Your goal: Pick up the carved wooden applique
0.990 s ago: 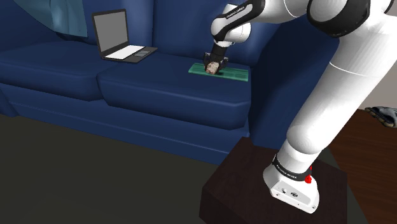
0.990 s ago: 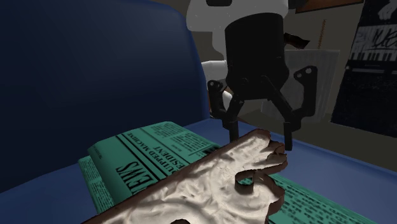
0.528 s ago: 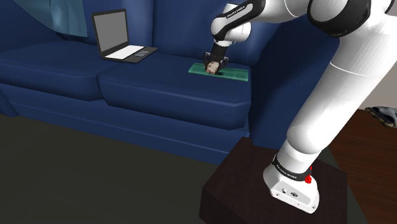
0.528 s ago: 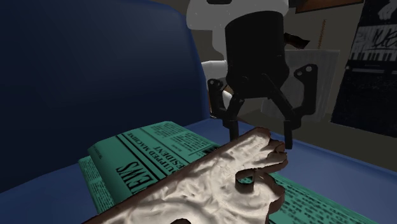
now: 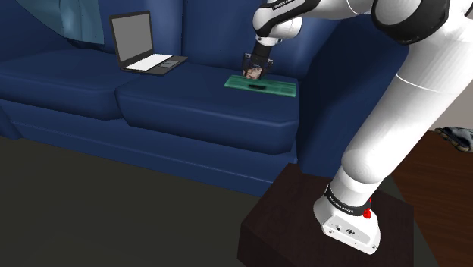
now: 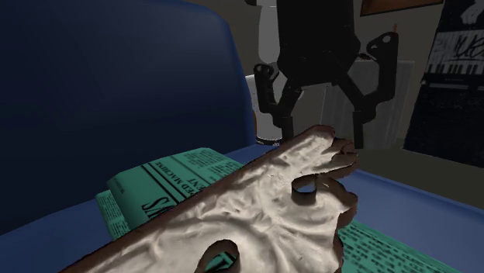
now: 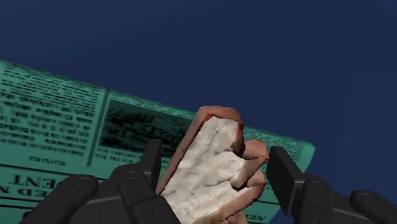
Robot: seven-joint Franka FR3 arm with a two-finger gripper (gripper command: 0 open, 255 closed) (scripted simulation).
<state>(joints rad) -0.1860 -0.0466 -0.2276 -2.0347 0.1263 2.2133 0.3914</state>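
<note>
Blue sofa cushion (image 5: pixel 197 98) bearing a green newspaper (image 5: pixel 282 88), just above which the end effector (image 6: pixel 321 133), clamped on one end of the carved applique (image 6: pixel 248 209), holds it clear; a slow vertical lift seems advisable, since the long free end could pivot.
</note>
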